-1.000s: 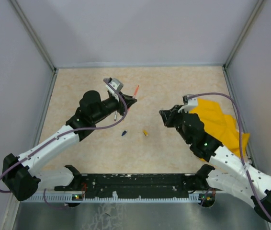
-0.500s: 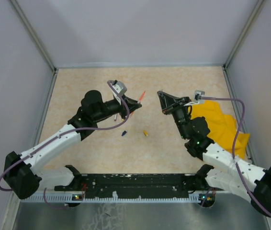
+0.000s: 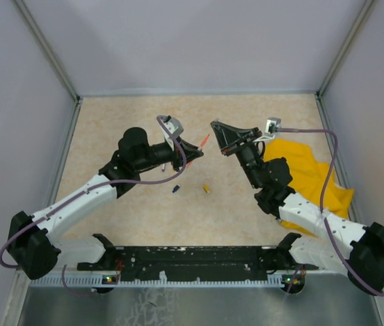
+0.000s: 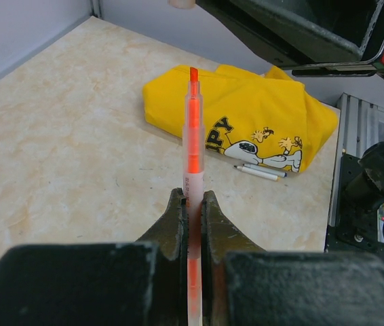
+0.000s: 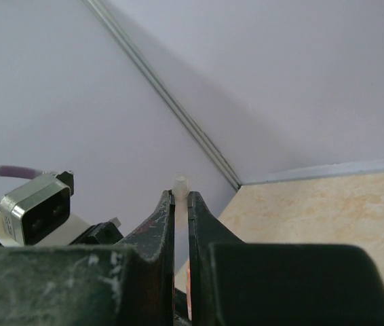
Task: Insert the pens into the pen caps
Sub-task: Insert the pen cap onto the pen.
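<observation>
- Orange-pink marker pen with a translucent barrel (image 4: 193,129) is clenched in the left hand (image 4: 192,204). The grip is low on the barrel, so the bare chisel tip sticks well out, free to enter a cap.
- The right hand (image 5: 180,202) is pinched on a tiny, pale, stubby plastic cap (image 5: 180,183), with only its end showing past the fingertips. Held this short, it should resist twisting under a push.
- Both hands are raised over the marbled beige surface (image 3: 110,122), toward its far edge. Their tips face each other, near but apart, and the pen is not yet in the cap. I judge the step in hand to be lining the pen tip up with the cap; which way the cap's mouth faces I cannot tell.
- A dark blue cap (image 3: 176,189) and a yellow cap (image 3: 206,188) lie loose closer to the near edge.
- A thin white pen (image 4: 258,172) lies at the edge of the folded yellow cloth with a cartoon print (image 4: 260,95), by the right edge.
</observation>
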You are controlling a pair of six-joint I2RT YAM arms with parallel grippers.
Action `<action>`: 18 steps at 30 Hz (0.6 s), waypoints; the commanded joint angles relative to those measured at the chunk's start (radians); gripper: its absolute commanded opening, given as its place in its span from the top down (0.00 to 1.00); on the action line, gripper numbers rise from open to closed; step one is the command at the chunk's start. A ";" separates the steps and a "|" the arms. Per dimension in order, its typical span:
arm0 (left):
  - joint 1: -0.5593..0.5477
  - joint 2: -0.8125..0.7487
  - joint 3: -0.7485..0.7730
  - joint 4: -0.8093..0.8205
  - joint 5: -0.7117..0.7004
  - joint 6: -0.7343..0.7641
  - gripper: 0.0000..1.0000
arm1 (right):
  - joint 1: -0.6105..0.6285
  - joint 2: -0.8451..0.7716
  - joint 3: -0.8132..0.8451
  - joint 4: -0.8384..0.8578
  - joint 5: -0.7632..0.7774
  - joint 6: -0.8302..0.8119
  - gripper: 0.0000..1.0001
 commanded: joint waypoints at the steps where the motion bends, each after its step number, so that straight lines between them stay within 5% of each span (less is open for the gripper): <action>1: 0.002 0.002 0.022 0.021 0.026 0.014 1.00 | -0.003 0.013 0.049 0.067 -0.056 0.000 1.00; 18: 0.002 -0.010 0.012 0.026 0.005 0.011 1.00 | -0.002 -0.014 0.030 0.007 -0.032 -0.028 1.00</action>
